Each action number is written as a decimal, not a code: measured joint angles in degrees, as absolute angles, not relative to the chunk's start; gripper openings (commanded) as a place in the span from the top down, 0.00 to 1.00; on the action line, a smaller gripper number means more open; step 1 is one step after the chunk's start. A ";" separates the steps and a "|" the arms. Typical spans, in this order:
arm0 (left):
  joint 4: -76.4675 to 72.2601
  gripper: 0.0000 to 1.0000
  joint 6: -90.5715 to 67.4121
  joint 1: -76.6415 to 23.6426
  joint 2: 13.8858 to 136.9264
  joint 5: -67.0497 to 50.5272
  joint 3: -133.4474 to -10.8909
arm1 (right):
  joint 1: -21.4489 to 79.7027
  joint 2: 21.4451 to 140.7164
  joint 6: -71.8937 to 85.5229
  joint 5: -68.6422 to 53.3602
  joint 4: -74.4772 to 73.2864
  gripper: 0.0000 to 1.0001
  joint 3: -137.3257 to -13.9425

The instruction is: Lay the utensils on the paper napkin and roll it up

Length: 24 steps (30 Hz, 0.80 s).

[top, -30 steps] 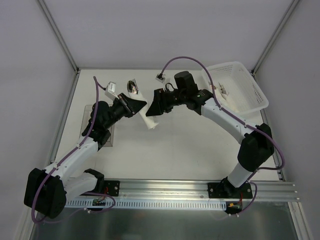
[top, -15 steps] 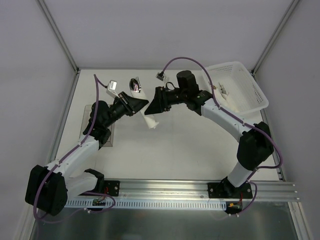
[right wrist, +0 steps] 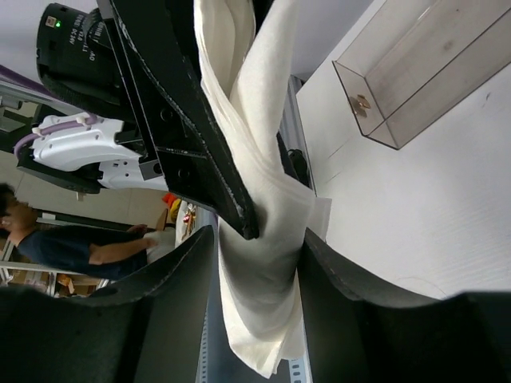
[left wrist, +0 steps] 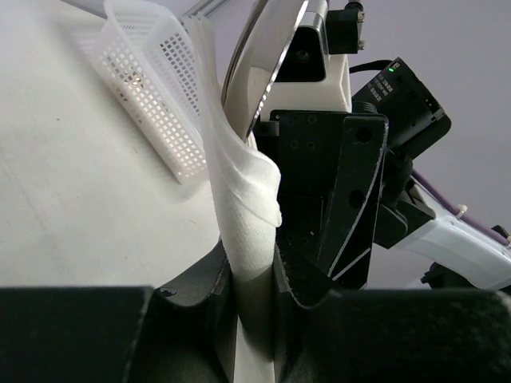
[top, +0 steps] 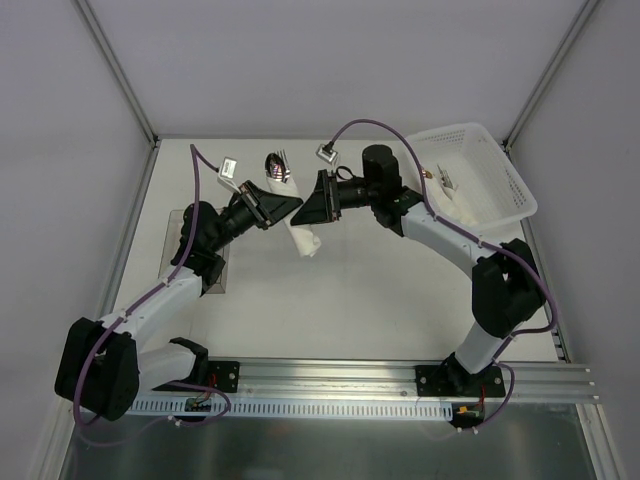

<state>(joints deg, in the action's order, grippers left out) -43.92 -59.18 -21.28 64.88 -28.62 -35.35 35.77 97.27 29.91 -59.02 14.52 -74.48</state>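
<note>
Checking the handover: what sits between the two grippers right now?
The rolled paper napkin, utensils poking out its far end, lies between the left gripper and right gripper; the top view shows it.

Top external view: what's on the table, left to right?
clear plastic box → left claw → rolled paper napkin → right claw → white basket
</note>
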 measured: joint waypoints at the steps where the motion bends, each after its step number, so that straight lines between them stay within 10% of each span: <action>1: -44.49 1.00 -59.48 -21.28 65.06 -28.73 -35.27 | 35.70 97.27 30.87 -59.31 15.73 0.56 -74.22; 14: -47.70 0.98 -61.98 -21.26 65.36 -29.52 -34.98 | 35.22 98.13 38.15 -61.95 24.69 1.00 -72.29; 24: -38.92 0.47 -56.07 -21.39 63.70 -29.50 -38.59 | 33.47 98.13 39.66 -63.42 25.12 1.00 -72.20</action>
<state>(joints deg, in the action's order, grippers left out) -38.92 -56.07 -21.39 63.70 -29.50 -38.59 33.47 98.13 39.66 -63.42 25.12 -72.20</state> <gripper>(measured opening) 0.444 0.224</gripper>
